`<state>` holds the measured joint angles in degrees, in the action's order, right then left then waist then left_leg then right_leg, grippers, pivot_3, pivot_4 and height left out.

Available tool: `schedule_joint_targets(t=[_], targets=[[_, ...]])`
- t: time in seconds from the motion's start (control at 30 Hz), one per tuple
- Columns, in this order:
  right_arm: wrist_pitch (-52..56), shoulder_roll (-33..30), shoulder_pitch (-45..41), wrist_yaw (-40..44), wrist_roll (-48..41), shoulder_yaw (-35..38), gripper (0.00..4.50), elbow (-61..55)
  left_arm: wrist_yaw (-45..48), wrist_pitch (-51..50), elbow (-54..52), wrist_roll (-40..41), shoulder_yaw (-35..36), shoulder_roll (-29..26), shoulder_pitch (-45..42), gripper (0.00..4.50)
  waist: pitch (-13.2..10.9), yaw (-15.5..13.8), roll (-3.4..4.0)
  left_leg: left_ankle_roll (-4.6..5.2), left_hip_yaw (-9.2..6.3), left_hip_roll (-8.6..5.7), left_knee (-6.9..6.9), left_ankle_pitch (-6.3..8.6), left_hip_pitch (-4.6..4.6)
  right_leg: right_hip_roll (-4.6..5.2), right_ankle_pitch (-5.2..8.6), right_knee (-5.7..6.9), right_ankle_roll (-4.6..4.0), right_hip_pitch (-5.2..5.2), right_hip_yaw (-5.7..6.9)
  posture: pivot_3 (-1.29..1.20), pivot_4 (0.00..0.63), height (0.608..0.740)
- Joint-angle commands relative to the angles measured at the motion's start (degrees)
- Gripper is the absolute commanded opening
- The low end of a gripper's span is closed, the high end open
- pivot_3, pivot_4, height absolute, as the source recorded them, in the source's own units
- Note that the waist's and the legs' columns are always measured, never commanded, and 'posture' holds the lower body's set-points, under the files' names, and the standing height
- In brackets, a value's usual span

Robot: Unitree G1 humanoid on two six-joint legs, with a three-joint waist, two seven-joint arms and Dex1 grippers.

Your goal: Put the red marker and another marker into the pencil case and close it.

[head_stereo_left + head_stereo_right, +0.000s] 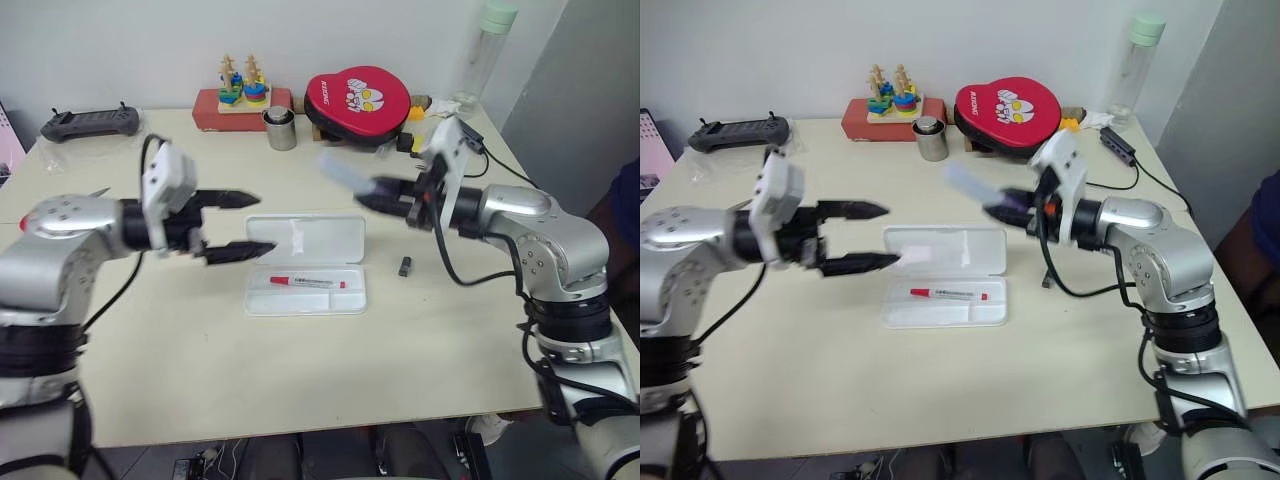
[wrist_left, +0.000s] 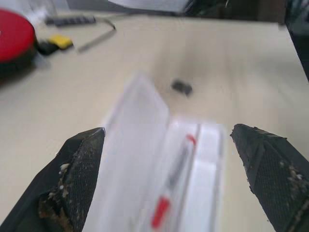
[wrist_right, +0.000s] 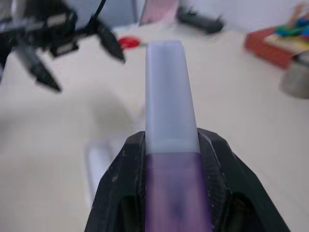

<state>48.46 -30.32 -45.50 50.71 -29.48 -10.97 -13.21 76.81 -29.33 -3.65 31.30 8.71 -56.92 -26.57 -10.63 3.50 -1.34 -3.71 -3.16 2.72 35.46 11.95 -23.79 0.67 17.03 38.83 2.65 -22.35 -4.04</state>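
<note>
I hold the lilac marker [image 3: 166, 145] in my right gripper [image 1: 372, 196] above the table [image 1: 150, 360].
Left gripper [image 1: 240, 226] wide; red marker [image 1: 306, 283] lies in the open case [image 1: 305, 300].

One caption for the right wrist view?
Right gripper holding the purple marker above the table.

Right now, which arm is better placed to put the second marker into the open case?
The right. Its fingers already hold the lilac marker above the table, near the open pencil case, where the red marker already lies. The left gripper is open and empty.
</note>
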Motion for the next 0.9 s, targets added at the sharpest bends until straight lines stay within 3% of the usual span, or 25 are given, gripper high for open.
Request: schedule_joint_targets(t=[0.03,0.3,0.9], targets=[[-0.54,1.74,-0.6,1.57,5.34,-11.85,1.13,-0.47,3.32,3.38,-0.69,-1.12,3.84,-4.43,4.89,4.5,0.0,0.07,0.0,0.0,0.0,0.01,0.0,0.0,0.01,0.0,0.01,0.04,0.01,-0.01,0.01,0.0,0.15,0.74],[-3.0,8.39,-2.75,-0.36,16.06,-24.28,1.13,8.9,1.36,-0.06,-6.94,2.87,7.18,-4.61,9.04,4.5,0.01,-0.61,-0.08,-0.01,0.02,0.03,0.24,-0.01,-0.09,-0.02,0.1,0.09,0.24,-0.07,-0.01,0.0,0.15,0.74],[-8.8,13.32,-4.6,2.4,22.62,-23.33,1.13,19.04,-1.97,-2.21,-9.3,4.5,6.64,-4.24,8.73,4.5,0.01,-0.57,-0.08,-0.01,-0.03,0.04,0.27,-0.01,-0.08,-0.05,0.07,0.17,0.18,-0.08,0.02,0.0,0.15,0.74]])
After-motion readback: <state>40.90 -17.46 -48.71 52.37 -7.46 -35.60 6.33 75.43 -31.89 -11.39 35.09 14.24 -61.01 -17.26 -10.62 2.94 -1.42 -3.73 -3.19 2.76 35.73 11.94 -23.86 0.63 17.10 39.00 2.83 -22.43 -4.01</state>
